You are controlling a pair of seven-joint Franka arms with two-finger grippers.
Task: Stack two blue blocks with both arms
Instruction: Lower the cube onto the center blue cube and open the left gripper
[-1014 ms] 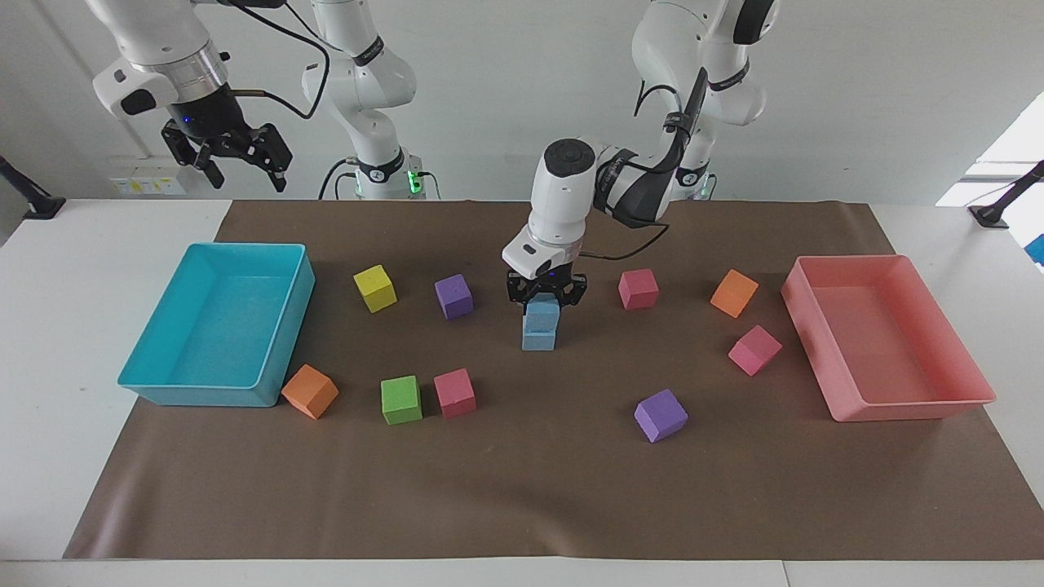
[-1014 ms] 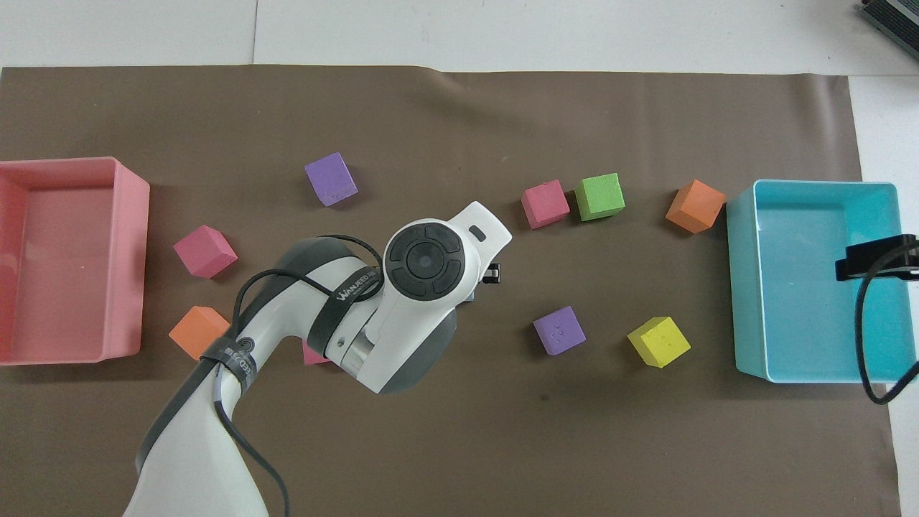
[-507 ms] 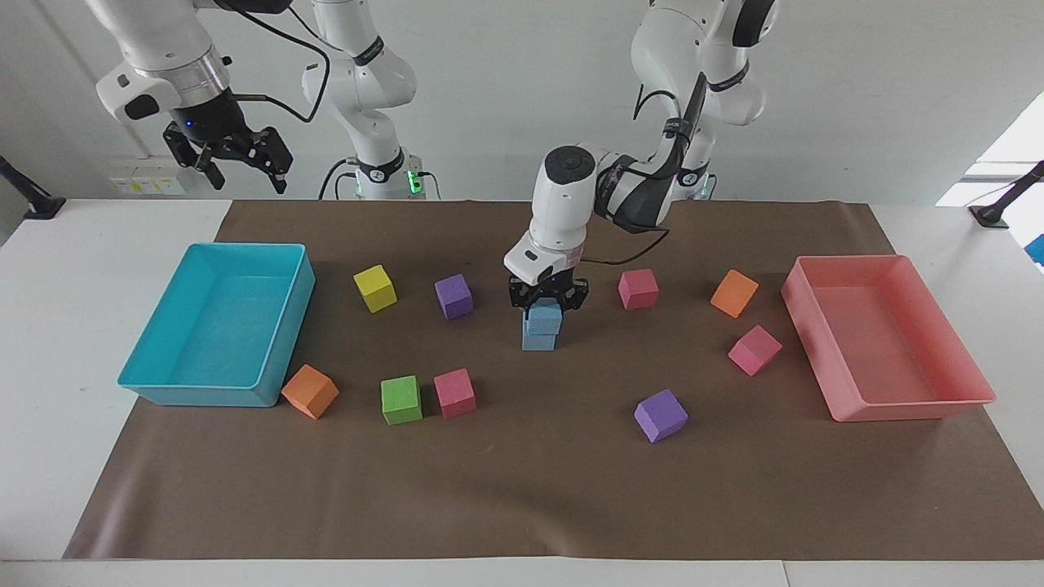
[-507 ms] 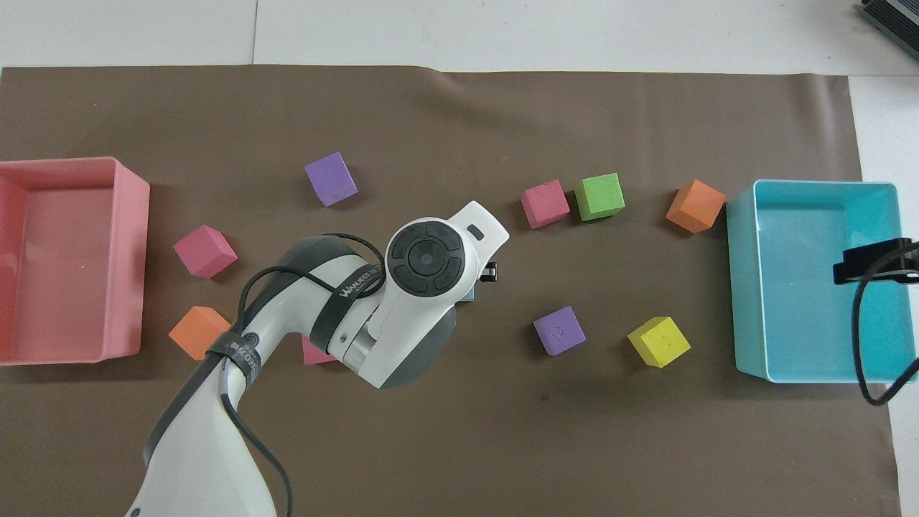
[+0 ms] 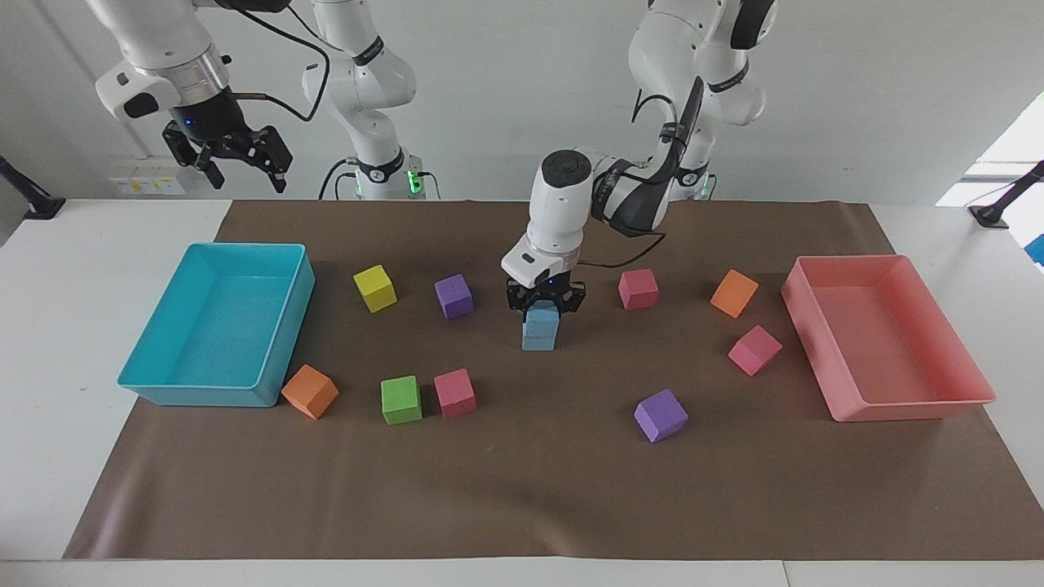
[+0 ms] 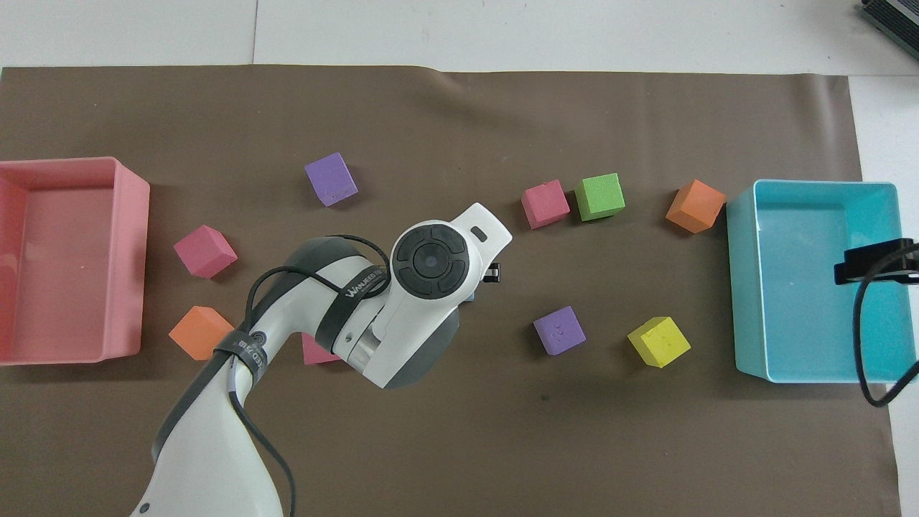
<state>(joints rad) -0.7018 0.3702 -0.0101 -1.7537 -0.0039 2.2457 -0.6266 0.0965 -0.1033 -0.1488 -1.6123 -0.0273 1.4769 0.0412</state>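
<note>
In the facing view, lowest in the frame, a purple cube lies alone on the brown mat, a little right of centre. Slightly higher, at lower left, a green cube and a pink cube sit just beside each other. An orange cube is next to the corner of the turquoise tray. At the right, a second pink cube lies near the pink tray.

In the centre of the frame are the two blue blocks. The lower blue block rests on the mat and the upper blue block sits on it, edges nearly in line. The left gripper comes down on the stack from above. Its fingers stand on both sides of the upper block's top and pinch it. In the overhead view the left arm's wrist covers the stack almost fully.

Higher in the frame there is a row of a yellow cube, a second purple cube, a third pink cube and a second orange cube.

At the upper left the right gripper hangs high in the air and waits, its fingers spread apart and holding nothing. In the overhead view it is over the turquoise tray, at the right edge of the frame. The white counter shows around the mat.
</note>
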